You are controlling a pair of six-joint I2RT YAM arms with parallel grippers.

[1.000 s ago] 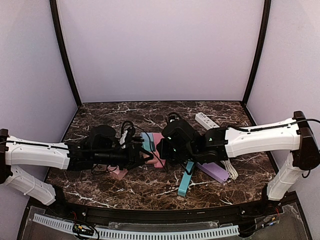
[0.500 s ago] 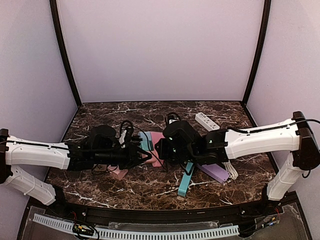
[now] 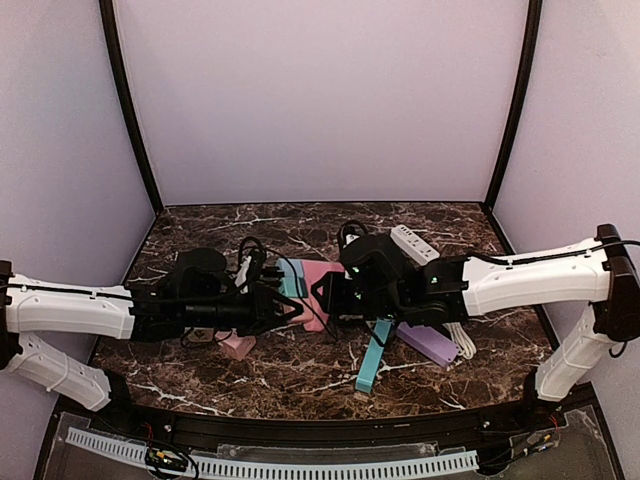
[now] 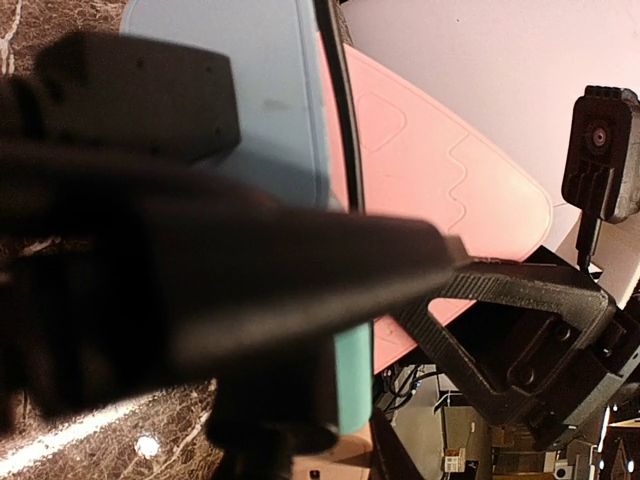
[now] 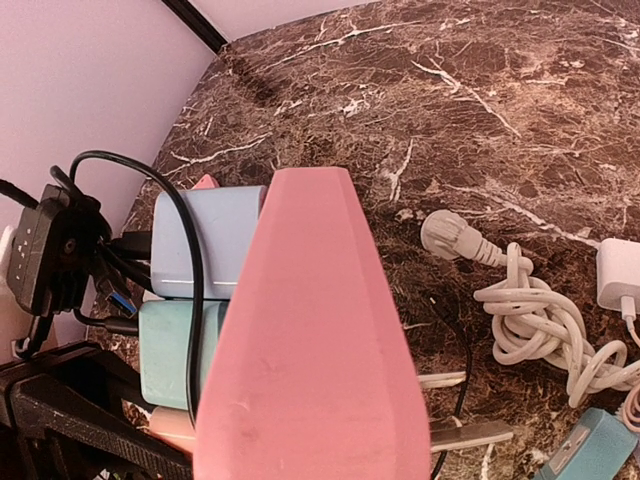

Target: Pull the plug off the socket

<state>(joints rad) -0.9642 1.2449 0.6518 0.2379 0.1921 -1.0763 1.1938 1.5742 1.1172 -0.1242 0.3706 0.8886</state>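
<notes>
A pink plug block (image 3: 318,287) sits mid-table against a stack of blue (image 3: 291,278) and teal socket blocks with a black cable over them. My right gripper (image 3: 328,297) is shut on the pink block, which fills the right wrist view (image 5: 310,350); its own fingers are hidden there. Two bare metal prongs (image 5: 470,434) show beside the pink block. My left gripper (image 3: 283,306) comes in from the left and grips the teal block (image 4: 352,380); a blurred dark finger (image 4: 250,290) crosses it. The blue block (image 4: 250,120) and pink block (image 4: 430,190) lie behind.
A white power strip (image 3: 413,241) lies at the back right. A purple strip (image 3: 430,343) and a teal strip (image 3: 372,362) lie in front of the right arm. A small pink block (image 3: 237,346) lies front left. A white coiled cable (image 5: 540,320) lies right of the pink block.
My right arm has moved only slightly, still holding the pink block. My left arm has stayed almost still.
</notes>
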